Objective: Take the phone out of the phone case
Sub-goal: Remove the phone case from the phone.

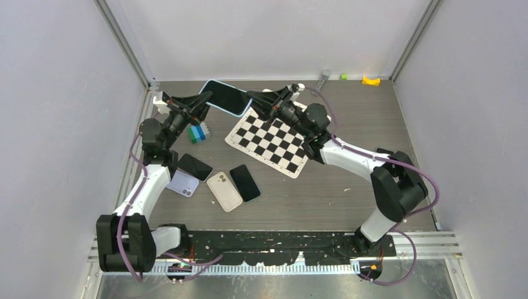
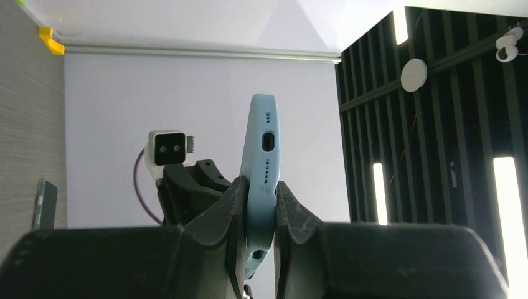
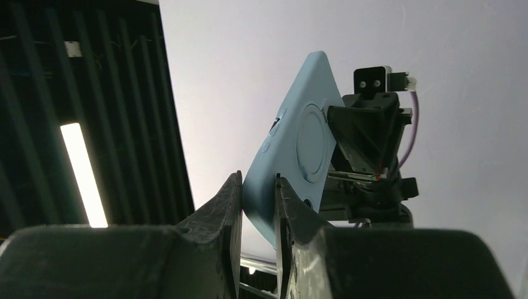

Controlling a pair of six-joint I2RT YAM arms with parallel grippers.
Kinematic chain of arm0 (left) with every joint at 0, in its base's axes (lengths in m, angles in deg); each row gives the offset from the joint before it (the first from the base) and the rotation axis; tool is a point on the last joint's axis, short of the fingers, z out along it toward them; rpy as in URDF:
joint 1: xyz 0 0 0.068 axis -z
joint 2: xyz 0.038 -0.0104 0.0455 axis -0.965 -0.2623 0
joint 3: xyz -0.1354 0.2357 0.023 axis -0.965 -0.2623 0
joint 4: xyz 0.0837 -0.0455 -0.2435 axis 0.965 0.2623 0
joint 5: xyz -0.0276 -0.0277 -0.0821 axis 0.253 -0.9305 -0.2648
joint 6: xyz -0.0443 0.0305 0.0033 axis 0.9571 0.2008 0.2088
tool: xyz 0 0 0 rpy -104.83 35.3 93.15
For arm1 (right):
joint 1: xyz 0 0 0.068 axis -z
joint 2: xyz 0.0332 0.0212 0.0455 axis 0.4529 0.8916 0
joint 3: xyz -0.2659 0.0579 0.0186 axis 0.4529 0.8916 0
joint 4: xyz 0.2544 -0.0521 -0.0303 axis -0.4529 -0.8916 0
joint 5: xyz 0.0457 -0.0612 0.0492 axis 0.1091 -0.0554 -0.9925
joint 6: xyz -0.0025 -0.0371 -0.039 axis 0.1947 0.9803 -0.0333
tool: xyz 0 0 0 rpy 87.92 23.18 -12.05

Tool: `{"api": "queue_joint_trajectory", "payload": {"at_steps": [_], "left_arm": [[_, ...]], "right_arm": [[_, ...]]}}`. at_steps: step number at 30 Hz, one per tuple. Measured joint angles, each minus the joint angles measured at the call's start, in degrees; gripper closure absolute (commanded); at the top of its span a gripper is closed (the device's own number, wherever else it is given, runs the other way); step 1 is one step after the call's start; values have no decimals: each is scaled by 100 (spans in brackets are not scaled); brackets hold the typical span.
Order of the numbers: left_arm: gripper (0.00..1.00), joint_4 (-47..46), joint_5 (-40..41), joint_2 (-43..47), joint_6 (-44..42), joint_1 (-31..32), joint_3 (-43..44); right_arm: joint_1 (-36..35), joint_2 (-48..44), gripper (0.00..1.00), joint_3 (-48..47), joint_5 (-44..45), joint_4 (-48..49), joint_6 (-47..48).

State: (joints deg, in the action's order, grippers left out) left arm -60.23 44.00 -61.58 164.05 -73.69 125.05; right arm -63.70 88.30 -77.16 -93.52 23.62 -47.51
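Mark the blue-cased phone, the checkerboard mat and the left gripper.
blue-cased phone (image 1: 225, 98), top view, its dark screen.
checkerboard mat (image 1: 268, 144), top view, its centre squares.
left gripper (image 2: 259, 187), left wrist view, between its fingertips.

A robotics lab, laid out as a closed test cell; pale grey panels (image 1: 56, 124) wall the wood-grain table (image 1: 336, 193) on three sides, held in aluminium posts (image 1: 127, 47); two white-and-black robot arms, the left arm (image 1: 149, 187) and the right arm (image 1: 361, 159), stand on a black perforated base plate (image 1: 274, 240) at the near edge, trailing purple cables (image 1: 134, 187); a checkerboard mat (image 1: 271, 140), coloured blocks (image 1: 198, 133) and several loose phones (image 1: 245, 182) lie on the table; overhead is a black slatted ceiling (image 2: 436, 124) with strip lights (image 2: 510, 205), a round white detector (image 2: 413, 73) and a dome camera (image 2: 509, 43).
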Motion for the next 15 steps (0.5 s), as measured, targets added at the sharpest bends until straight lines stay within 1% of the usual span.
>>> {"api": "queue_joint_trajectory", "payload": {"at_steps": [3,5,15], "left_arm": [[100,-129,203,79,11,0,-146],[100,-164,295,129,15,0,-221],[100,-444,522,313,11,-11,-343]], "right_arm": [[-96,282,99,37,153,564,-498],[-146,417,99,39,240,813,-654],[-400,822,99,31,708,1858,-1008]]}}
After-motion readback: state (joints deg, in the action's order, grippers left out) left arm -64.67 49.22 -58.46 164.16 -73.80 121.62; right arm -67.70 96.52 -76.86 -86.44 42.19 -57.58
